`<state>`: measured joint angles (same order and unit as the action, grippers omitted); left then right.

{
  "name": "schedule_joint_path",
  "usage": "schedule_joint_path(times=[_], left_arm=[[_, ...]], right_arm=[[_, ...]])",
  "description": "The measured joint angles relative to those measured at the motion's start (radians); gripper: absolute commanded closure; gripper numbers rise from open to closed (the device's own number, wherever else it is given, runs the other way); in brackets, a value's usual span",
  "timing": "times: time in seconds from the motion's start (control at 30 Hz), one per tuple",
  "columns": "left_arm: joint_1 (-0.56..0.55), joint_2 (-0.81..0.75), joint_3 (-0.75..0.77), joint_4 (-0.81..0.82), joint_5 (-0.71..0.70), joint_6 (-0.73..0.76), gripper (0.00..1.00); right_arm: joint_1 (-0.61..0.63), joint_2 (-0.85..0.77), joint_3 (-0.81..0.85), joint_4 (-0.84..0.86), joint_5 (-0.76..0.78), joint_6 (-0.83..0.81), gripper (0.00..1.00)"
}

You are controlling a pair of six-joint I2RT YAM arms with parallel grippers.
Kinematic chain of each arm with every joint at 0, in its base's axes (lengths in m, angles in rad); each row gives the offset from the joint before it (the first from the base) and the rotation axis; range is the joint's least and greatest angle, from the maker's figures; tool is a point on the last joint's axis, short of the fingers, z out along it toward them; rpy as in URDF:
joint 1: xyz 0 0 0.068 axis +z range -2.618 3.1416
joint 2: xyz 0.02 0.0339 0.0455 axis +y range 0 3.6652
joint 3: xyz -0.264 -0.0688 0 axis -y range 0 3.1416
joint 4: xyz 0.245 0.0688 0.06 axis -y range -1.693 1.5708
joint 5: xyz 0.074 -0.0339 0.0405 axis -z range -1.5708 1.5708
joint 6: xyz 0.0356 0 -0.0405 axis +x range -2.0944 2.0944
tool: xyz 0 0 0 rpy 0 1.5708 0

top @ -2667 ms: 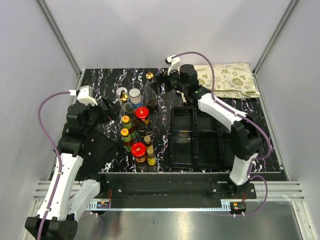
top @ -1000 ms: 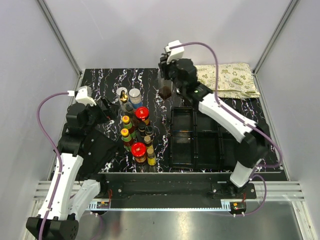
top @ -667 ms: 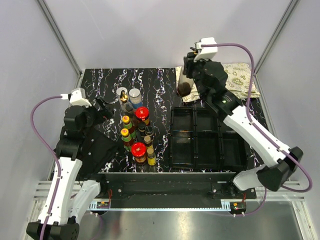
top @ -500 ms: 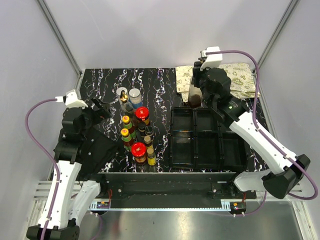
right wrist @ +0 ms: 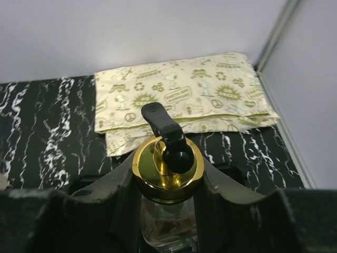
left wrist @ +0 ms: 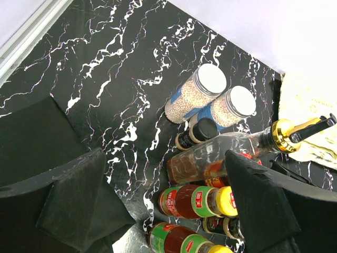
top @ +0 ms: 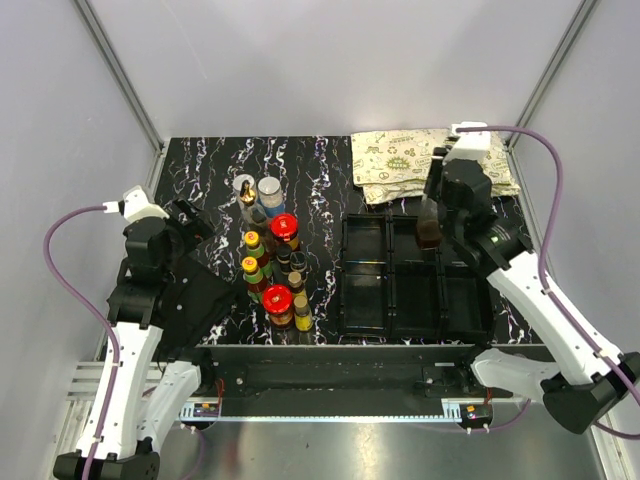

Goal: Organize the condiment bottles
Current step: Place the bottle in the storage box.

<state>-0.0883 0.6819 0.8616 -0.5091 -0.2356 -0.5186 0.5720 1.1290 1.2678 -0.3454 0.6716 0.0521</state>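
Far left, the left claw [left wrist: 166,157] hangs over the black marbled counter [top: 210,160] with its jaws spread wide, gripping nothing. Just beyond it, the condiment bottles [top: 272,260] stand packed together in a tight cluster left of centre. At the far end of the cluster are two grey-lidded shakers [left wrist: 197,92] side by side, and a clear gold-spouted bottle [left wrist: 221,158] of reddish sauce stands beside them. Yellow-capped sauces [left wrist: 197,201] line up nearer, with two red-lidded jars [top: 284,226] among them. Moving right, the black compartment tray [top: 365,300] sits on the counter. And here's the right claw [right wrist: 167,211], clamped on a second gold-spouted glass bottle [right wrist: 167,168], upright, over the tray's far row; which compartment, I cannot tell. Behind it, a cream patterned cloth [top: 400,165] lies at the counter's far right.
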Motion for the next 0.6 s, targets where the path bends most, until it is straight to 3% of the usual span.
schedule_joint_path(times=[0.3,0.6], left_arm=[[0.000,0.000,0.000,-0.014,-0.004,-0.006,0.01],[0.000,0.009,0.000,-0.013,-0.003,-0.006,0.01]], right_arm=[[-0.130,-0.072,-0.037,-0.029,0.123,0.069,1.00],[-0.277,-0.085,-0.142,-0.058,0.119,0.178,1.00]])
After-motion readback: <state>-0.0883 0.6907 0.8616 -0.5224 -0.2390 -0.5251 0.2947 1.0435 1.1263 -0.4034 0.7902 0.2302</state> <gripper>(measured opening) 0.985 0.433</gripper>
